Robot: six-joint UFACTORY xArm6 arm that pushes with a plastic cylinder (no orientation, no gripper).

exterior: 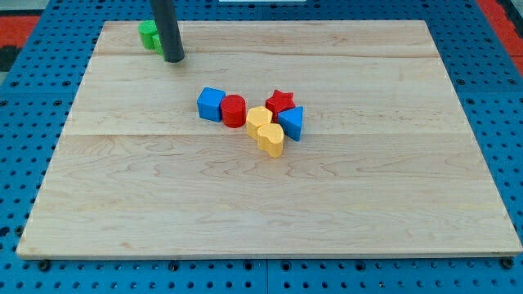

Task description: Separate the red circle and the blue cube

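The blue cube [211, 104] sits near the board's middle, touching the red circle [234, 111] on its right. My tip [173, 59] is at the view's upper left, well above and left of the blue cube and apart from it. The rod rises out of the top of the view.
A red star [280, 101], a blue triangle [292, 123], a yellow block [259, 119] and a yellow heart [271, 140] cluster just right of the red circle. A green block [149, 36] lies partly behind the rod at the top left. The wooden board [270, 204] rests on a blue pegboard.
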